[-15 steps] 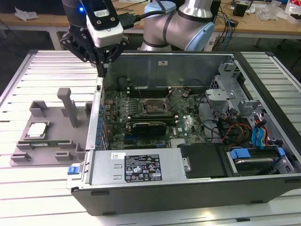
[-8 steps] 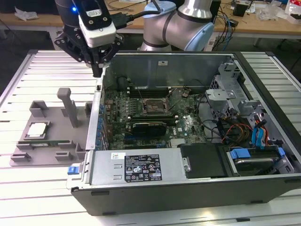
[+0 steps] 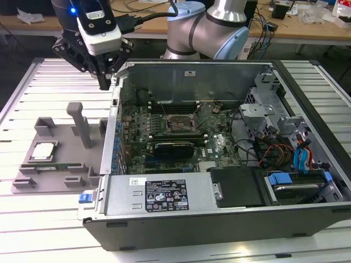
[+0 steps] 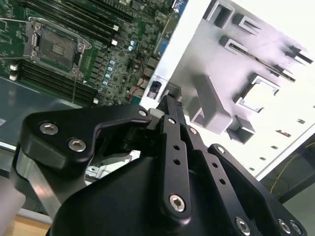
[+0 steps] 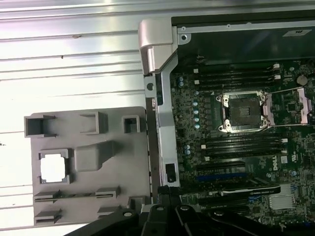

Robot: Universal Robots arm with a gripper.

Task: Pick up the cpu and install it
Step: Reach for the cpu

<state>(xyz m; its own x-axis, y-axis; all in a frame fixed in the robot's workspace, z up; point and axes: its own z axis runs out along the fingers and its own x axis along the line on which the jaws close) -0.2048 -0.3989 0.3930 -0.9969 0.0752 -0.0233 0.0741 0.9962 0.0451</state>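
The cpu [image 3: 44, 151], a flat square chip with a pale shiny top, lies in a recess of the grey tray [image 3: 60, 167] at the exterior view's left, beside the open computer case. In the first wrist view the cpu [image 5: 53, 168] looks bright white. The bare socket [image 3: 178, 125] with its frame raised sits mid-motherboard, and the wrist views show the socket [image 5: 243, 112] [image 4: 56, 46] too. My gripper [image 3: 104, 83] hangs above the case's left wall near the back corner, shut and holding nothing. In the second wrist view the gripper [image 4: 169, 102] has its fingers pressed together over that wall.
A tall grey post [image 3: 80, 123] stands on the tray between the cpu and the case wall [image 3: 114, 126]. Inside the case a black graphics card [image 3: 174, 148] lies just in front of the socket. Drive bays and cables [image 3: 285, 148] fill the exterior view's right.
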